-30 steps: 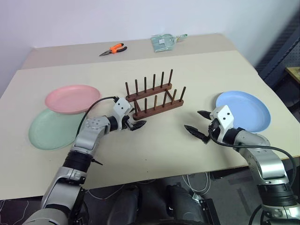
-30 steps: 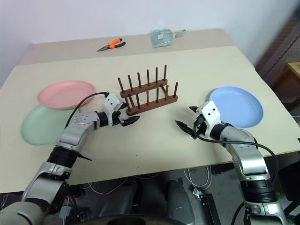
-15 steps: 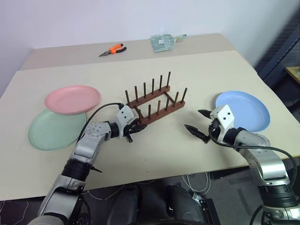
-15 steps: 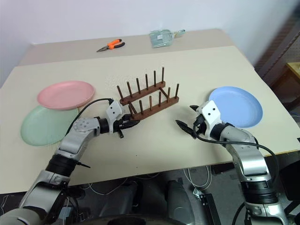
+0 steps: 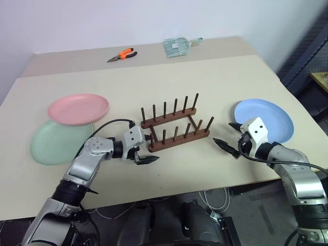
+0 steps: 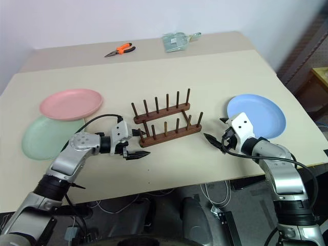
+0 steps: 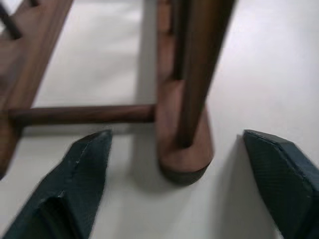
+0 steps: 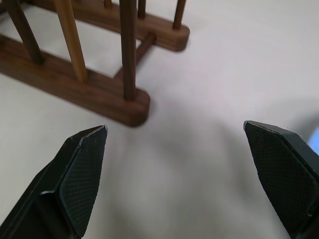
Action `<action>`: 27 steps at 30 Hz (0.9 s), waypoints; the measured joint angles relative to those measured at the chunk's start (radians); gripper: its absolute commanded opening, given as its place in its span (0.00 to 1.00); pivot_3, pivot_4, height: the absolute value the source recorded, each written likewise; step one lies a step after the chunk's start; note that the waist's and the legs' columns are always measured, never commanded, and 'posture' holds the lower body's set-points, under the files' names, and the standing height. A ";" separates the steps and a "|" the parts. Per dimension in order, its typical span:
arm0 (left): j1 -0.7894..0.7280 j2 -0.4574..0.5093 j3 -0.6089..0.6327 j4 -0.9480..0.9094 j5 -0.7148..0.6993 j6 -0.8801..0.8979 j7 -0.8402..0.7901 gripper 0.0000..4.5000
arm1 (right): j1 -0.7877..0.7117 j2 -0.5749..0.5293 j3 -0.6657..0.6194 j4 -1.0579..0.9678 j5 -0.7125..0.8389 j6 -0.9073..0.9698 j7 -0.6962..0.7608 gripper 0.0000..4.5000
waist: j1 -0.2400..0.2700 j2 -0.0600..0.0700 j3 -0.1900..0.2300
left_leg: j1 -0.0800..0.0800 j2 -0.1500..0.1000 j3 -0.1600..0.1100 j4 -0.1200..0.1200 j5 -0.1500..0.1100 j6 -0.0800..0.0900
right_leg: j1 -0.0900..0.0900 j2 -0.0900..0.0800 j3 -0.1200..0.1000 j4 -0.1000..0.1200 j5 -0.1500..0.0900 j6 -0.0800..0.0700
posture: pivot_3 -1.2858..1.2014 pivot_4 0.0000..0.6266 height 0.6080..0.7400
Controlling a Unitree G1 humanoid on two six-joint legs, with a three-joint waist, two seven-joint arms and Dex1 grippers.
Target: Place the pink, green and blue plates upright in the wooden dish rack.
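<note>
The wooden dish rack (image 5: pixel 174 125) stands empty at the table's middle. My left gripper (image 5: pixel 149 149) is open, its fingers either side of the left end of the near rail (image 7: pixel 182 149) without touching it. My right gripper (image 5: pixel 229 136) is open too, a short way off the rack's right end (image 8: pixel 132 107), nothing between its fingers. The blue plate (image 5: pixel 266 117) lies flat just behind the right gripper. At the left the pink plate (image 5: pixel 78 108) rests flat, overlapping the far edge of the green plate (image 5: pixel 54 143).
Orange-handled pliers (image 5: pixel 121 54) and a teal dustpan lie on the far strip of table (image 5: pixel 77 64). The table's near edge (image 5: pixel 169 189) runs just below both grippers. Bare tabletop lies between the rack and the plates.
The left gripper shut on the rack's left end, drew it nearer while swinging it round, then opened and let go. The right gripper moved a little to the right, still open.
</note>
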 measured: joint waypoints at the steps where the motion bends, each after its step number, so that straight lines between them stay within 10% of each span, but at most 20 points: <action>1: 0.032 0.026 0.021 -0.040 -0.010 0.031 0.005 0.95 | 0.006 -0.003 0.002 0.000 -0.003 -0.002 0.006 0.83 | -0.006 0.000 0.000 | 0.001 0.000 0.000 -0.001 0.000 0.000 | 0.000 0.000 0.000 0.000 0.000 0.000 | 0.52 0.24 1.00; 8: 0.220 0.090 0.135 -0.256 -0.112 0.224 0.051 0.25 | 0.017 -0.014 0.062 -0.003 -0.020 -0.005 0.051 0.03 | -0.007 0.002 -0.001 | 0.001 0.001 0.001 0.000 0.000 0.000 | 0.001 0.000 0.000 0.000 -0.002 -0.002 | 0.52 0.24 1.00; 10: 0.234 0.070 0.130 -0.293 -0.128 0.264 0.072 0.04 | 0.007 0.009 0.092 -0.009 -0.024 -0.005 0.049 0.00 | -0.002 0.002 -0.001 | 0.001 0.001 0.001 0.001 0.000 0.000 | 0.002 -0.001 0.000 -0.001 -0.002 -0.003 | 0.52 0.24 1.00; 27: 0.043 -0.275 0.016 -0.084 0.013 0.207 0.511 0.02 | -0.257 0.190 0.254 0.261 -0.246 -0.100 -0.168 0.00 | 0.017 0.002 -0.002 | 0.007 0.000 0.000 0.003 0.000 0.000 | 0.010 0.001 -0.003 -0.003 0.000 -0.004 | 0.52 0.24 1.00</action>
